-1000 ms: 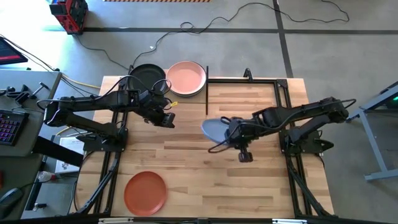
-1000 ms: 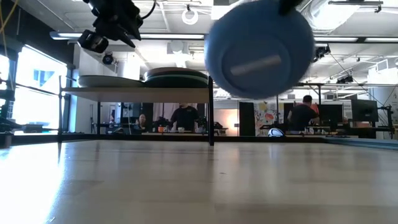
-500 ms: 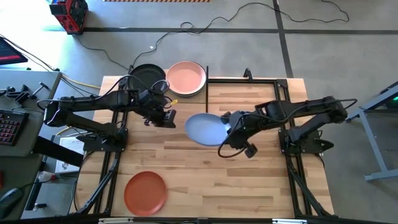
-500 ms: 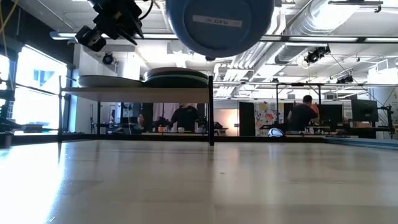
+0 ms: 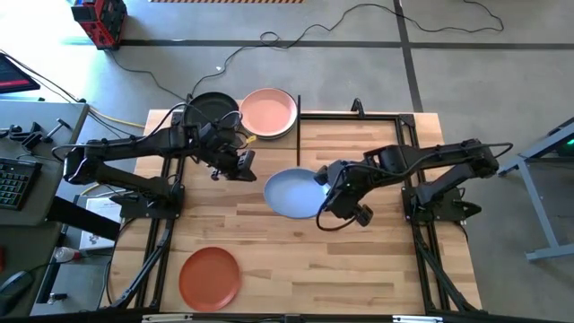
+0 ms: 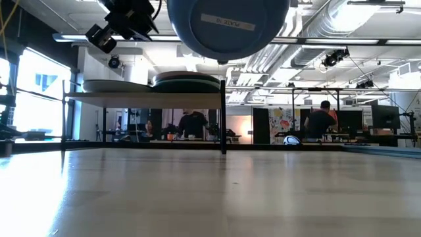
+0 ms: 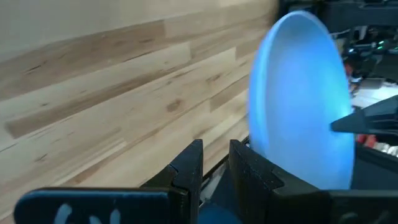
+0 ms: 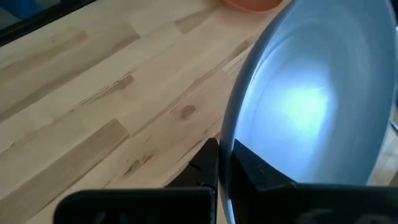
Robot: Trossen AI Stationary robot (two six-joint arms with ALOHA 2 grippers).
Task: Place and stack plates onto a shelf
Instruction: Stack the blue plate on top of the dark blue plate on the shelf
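Observation:
My right gripper is shut on a blue plate above the middle of the table. The low view shows the plate's underside high over the shelf's right upright. The shelf stands at the far left and carries a charcoal plate and a pink plate, the pink one lying on top of a stack. My left gripper hovers near the shelf, left of the blue plate. Its fingers stand a narrow gap apart with nothing between them. A terracotta plate lies flat at the near left. My right gripper pinches the blue plate's rim between its two fingers, at the plate's right side. The fingers come from the table's right, slanting down. The plate is lifted clear of the table and somewhat tilted, its hollow face up.
A thin black frame runs along the table's far right part. Bare planks lie at the near right. Beyond the table, people sit and stand in the room.
My right gripper has rolled about its own line and risen a little. The blue plate has swung from standing nearly on edge to lying nearly flat, face up. My left gripper has rolled a little in place.

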